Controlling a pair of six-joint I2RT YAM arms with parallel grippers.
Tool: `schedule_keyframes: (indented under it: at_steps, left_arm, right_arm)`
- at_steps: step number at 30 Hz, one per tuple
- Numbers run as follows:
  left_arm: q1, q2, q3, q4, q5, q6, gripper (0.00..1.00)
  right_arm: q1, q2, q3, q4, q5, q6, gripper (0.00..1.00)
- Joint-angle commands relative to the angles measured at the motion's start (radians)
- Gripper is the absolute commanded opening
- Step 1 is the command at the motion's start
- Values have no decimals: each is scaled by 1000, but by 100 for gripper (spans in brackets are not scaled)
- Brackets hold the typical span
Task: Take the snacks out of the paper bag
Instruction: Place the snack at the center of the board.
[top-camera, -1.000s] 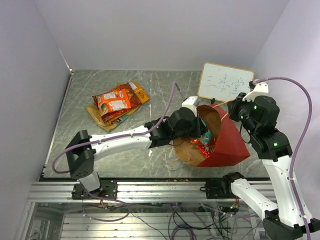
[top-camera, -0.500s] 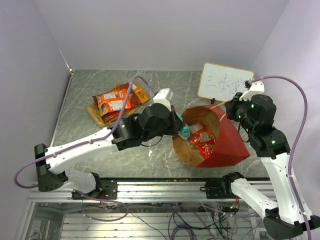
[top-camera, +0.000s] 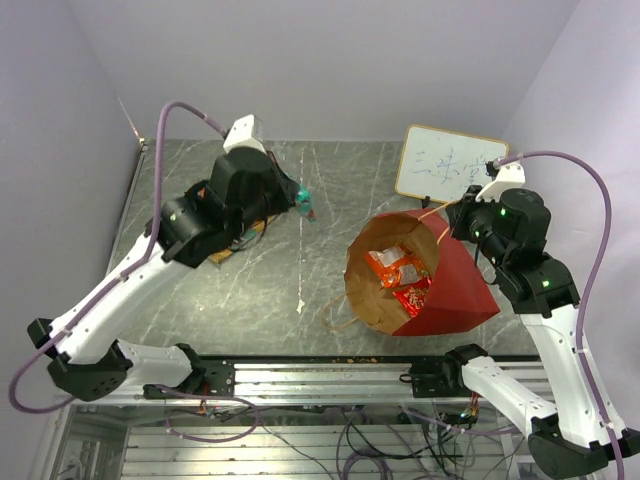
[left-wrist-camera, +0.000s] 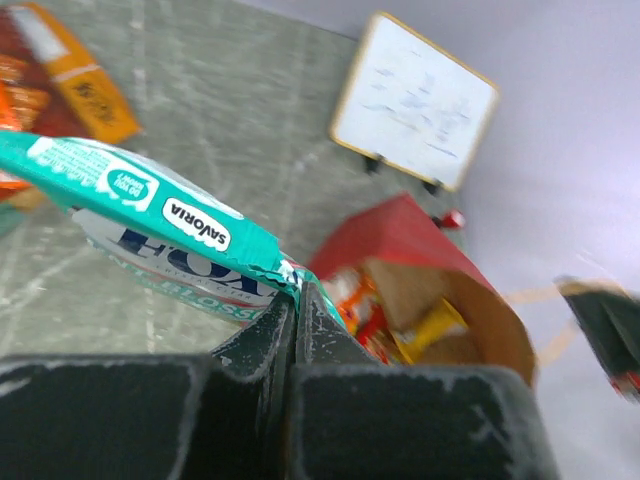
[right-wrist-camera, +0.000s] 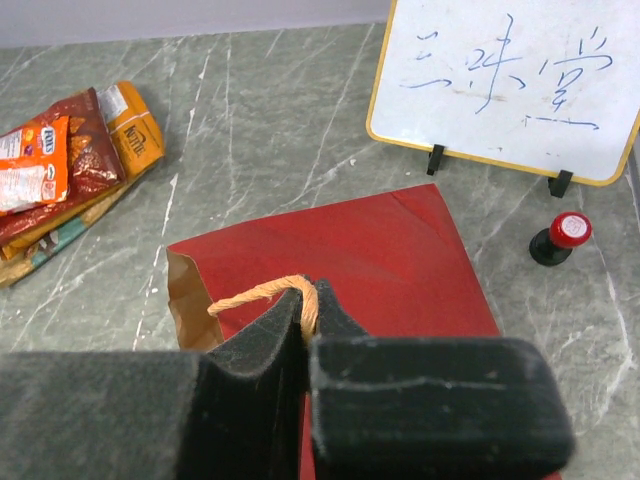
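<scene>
Swung off to the upper left, my left gripper clamps the teal packet. The right wrist view shows my right gripper pinching the cord handle of the paper bag, centre-right.

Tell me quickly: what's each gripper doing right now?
Left gripper: closed on the teal packet.
Right gripper: closed on the orange cord handle of the paper bag.

table: grey marble | paper bag on its side | snacks piled far-left | writing board upright
</scene>
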Motion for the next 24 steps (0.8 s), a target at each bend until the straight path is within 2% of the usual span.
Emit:
schedule_keyframes:
  at_steps: [1, 3, 7, 12, 18, 21, 24]
  left_arm:
    - [235, 98, 19, -109, 239, 24, 7]
    - [344, 149, 1, -91, 386, 28, 7]
    - [514, 245, -1, -27, 574, 63, 7]
    - [637, 385, 94, 48, 647, 116, 7]
    - [717, 584, 320, 21, 715, 210, 7]
    - [777, 644, 328, 67, 810, 231, 7]
    - [830, 652, 249, 97, 876, 251, 7]
  right_arm:
    - [5, -10, -8, 6, 3, -12, 0]
    - [5, -12, -4, -8, 9, -12, 0]
    - [5, -36, -5, -19, 9, 9, 0]
    - [5, -58, -13, -27, 13, 42, 0]
    - [6, -50, 31, -62, 52, 21, 0]
    - [5, -50, 37, -78, 77, 6, 0]
    - [6, -53, 33, -78, 86, -2, 0]
